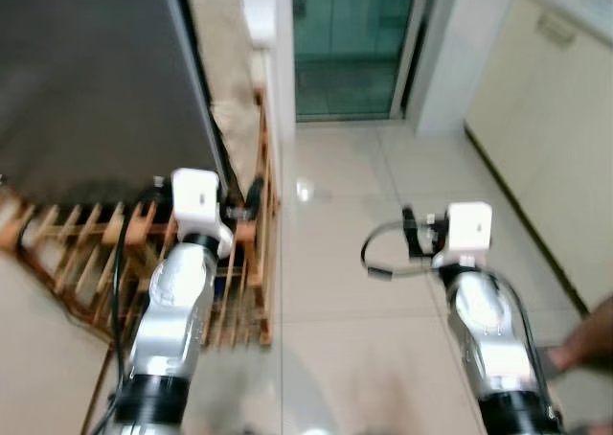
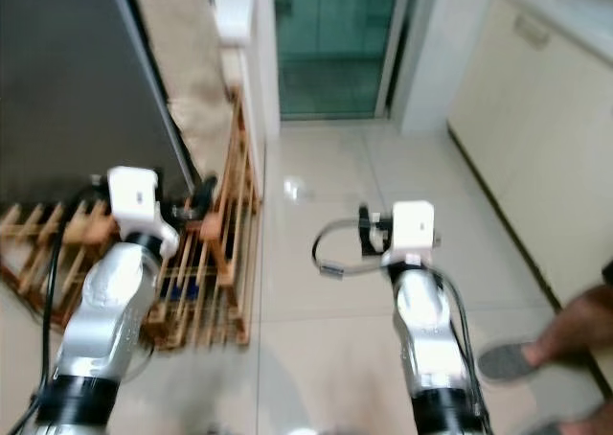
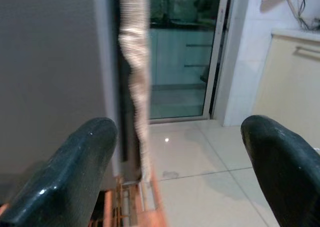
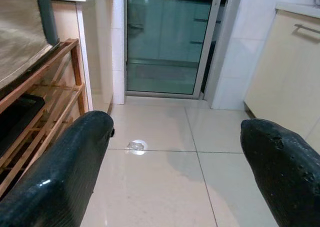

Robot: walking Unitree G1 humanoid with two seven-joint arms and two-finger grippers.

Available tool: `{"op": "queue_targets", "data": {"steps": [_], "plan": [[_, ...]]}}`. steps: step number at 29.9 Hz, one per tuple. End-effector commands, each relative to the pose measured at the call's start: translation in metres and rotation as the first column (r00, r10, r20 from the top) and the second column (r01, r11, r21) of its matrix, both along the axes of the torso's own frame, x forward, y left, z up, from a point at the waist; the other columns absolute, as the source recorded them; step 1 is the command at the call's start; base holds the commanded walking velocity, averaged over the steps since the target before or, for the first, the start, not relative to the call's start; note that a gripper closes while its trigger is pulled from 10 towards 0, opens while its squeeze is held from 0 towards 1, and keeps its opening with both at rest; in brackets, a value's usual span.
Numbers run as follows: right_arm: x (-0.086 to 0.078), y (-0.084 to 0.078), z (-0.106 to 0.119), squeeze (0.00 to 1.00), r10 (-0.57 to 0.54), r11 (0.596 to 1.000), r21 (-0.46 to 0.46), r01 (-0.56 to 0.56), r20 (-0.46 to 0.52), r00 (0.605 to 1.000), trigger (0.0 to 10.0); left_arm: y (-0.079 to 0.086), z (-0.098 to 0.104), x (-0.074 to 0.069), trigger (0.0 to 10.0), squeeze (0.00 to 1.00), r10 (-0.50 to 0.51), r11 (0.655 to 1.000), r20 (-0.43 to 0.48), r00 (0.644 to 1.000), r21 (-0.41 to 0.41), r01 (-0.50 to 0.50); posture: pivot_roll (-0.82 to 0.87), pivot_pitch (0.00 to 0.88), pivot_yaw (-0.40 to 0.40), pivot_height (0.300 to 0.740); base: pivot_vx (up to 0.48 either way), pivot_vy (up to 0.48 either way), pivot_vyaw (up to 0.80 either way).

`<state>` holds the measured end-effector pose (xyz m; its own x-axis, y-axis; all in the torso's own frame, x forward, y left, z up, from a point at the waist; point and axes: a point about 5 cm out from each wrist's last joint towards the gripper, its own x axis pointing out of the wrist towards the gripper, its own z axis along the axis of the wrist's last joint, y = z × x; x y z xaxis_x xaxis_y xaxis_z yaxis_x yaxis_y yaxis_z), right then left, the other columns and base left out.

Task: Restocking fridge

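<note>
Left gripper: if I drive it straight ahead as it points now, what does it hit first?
Probably the fridge edge. The left gripper, fingers open, points along the fridge's right side, with the patterned cloth hanging nearly dead ahead. Beyond that lies bare floor to the glass door. Depth is unclear.

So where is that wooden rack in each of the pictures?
Left eye view: wooden rack sits low on the left, on the floor beside the grey fridge, behind the left gripper.
Right eye view: same rack, low left.
Left wrist view: a blurry bit at the bottom edge.
Right wrist view: along one side.
Shared landmark: the green glass door.
</note>
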<state>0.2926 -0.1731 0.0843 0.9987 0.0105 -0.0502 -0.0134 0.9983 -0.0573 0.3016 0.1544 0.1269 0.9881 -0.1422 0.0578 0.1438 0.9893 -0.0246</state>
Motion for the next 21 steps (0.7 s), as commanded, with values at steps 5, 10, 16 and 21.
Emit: {"op": "queue_targets", "data": {"steps": [5, 10, 16, 21], "plan": [[0.004, 0.003, 0.013, 0.0, 0.012, 1.0, -0.015, -0.011, 0.049, 0.999, 10.0, 0.004, 0.004, -0.001, 10.0, 0.0, 0.019, 0.999, 0.007, 1.0, -0.036, -0.018, -0.12, 0.0, 0.01, 0.74, 0.0, 0.0, 0.0], [0.003, -0.001, 0.042, 0.0, -0.009, 0.999, -0.039, 0.015, 0.163, 0.987, 10.0, -0.002, 0.022, -0.005, 10.0, 0.0, 0.012, 1.0, 0.081, 0.997, -0.026, -0.009, -0.12, 0.0, 0.008, 0.74, 0.403, 0.0, 0.0], [0.0, 0.0, 0.046, 0.0, -0.001, 0.999, -0.051, 0.01, 0.177, 0.984, 10.0, -0.005, 0.031, -0.008, 10.0, 0.0, 0.003, 1.0, 0.107, 0.994, -0.026, 0.0, -0.13, 0.0, 0.009, 0.74, 0.422, 0.0, 0.0], [0.0, 0.002, 0.044, 0.0, 0.002, 0.999, -0.047, 0.006, 0.161, 0.987, 10.0, -0.006, 0.031, -0.006, 10.0, 0.0, 0.012, 0.999, 0.089, 0.996, -0.046, -0.008, -0.12, 0.0, 0.008, 0.74, 0.367, 0.0, 0.0]]}}
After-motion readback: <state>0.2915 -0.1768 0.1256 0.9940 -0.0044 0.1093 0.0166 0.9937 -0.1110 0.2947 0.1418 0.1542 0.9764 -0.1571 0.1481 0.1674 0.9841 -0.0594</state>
